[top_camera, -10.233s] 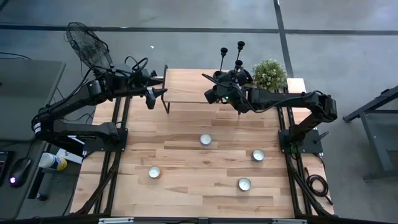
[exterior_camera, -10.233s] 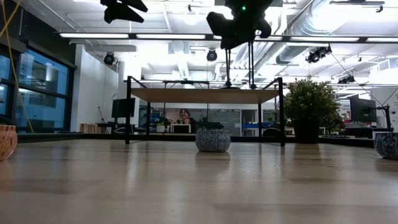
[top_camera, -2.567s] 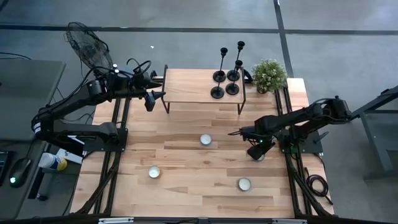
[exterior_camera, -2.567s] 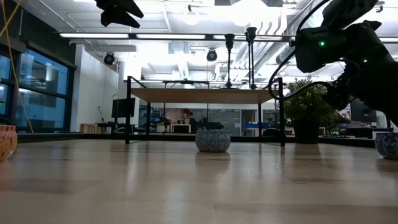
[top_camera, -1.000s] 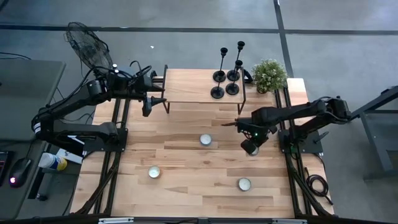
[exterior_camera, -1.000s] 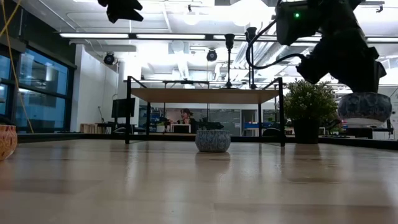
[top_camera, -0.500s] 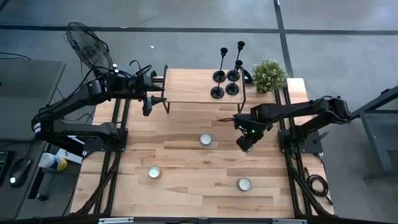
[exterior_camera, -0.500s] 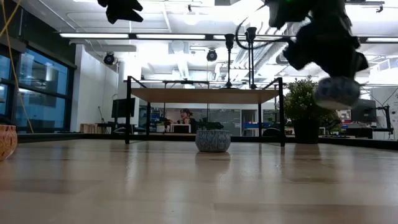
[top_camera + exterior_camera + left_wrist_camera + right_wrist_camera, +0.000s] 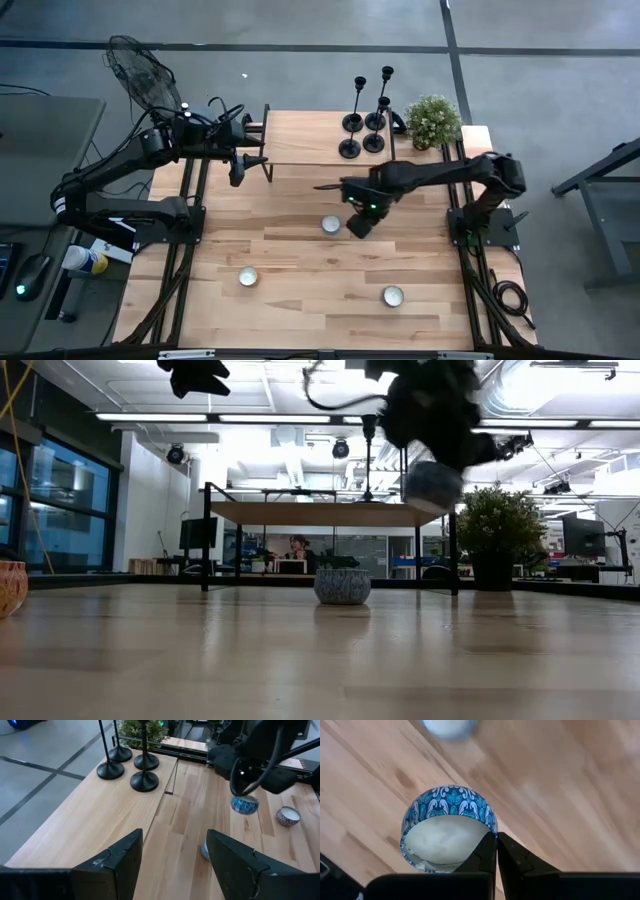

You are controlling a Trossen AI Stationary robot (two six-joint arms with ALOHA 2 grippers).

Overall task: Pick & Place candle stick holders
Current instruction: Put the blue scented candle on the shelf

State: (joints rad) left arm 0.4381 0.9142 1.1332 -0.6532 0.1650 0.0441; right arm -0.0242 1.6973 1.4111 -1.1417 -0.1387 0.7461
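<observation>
Four black candle stick holders (image 9: pixel 365 125) stand on their disc bases at the right end of a raised wooden shelf (image 9: pixel 305 140) at the table's far side; the left wrist view shows all four of them (image 9: pixel 125 762). My right gripper (image 9: pixel 358 222) hangs over the table's middle, shut on a tealight candle in a blue-patterned cup (image 9: pixel 449 827), which also shows in the low view (image 9: pixel 432 485). My left gripper (image 9: pixel 172 865) is open and holds nothing, raised over the shelf's left end (image 9: pixel 245 160). My right gripper pinches the candle cup's rim (image 9: pixel 492 831) at one spot, one finger over the wax inside and one outside the wall. The fingers come from above, pointing down. The cup hangs below them, tilted, clear of the table.
Three more tealight candles sit on the table: one at the middle (image 9: pixel 330 225) close beside the carried one, one near left (image 9: pixel 248 277), one near right (image 9: pixel 393 296). A potted plant (image 9: pixel 432 120) stands at the shelf's right end.
My right gripper has carried the candle cup toward the table's left edge and a little upward, from the right side to the middle, turning as it went. The cup stays clear of the table.
</observation>
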